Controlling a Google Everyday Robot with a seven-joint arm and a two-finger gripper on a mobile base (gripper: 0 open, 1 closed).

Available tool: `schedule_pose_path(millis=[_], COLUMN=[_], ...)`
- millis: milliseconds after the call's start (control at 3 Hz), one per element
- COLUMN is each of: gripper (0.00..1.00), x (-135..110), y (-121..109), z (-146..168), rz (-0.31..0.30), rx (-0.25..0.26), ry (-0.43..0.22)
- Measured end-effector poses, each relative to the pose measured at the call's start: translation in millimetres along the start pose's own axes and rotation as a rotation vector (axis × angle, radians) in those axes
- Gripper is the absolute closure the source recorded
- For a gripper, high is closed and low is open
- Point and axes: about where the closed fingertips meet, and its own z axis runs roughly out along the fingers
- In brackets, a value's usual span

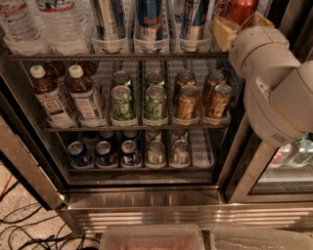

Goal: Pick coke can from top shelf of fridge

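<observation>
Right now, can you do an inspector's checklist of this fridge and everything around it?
Surface: top shelf, a wire rack with clear trays, inside the fridge.
Job's things: coke can, red, at the top shelf's right end.
Clutter: water bottles and tall cans share the top shelf; tea bottles, green cans and gold-brown cans on the rack below; short cans on the lowest.
Grippers: gripper right at the coke can, top right, on the white arm.
Cables: dark cables on the floor, lower left.
Surroundings: clear bins in front; another glass door to the right.
</observation>
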Motion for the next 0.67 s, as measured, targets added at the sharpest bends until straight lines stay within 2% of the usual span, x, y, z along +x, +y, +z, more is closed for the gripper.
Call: schedule_pose_path(millis=[333,667], gripper=[0.64,0.87], x=[0.0,0.0], y=[0.0,0.0], z=[0.0,0.0], rz=[0.0,0.0], rx=[0.0,0.0], ry=[0.0,0.0])
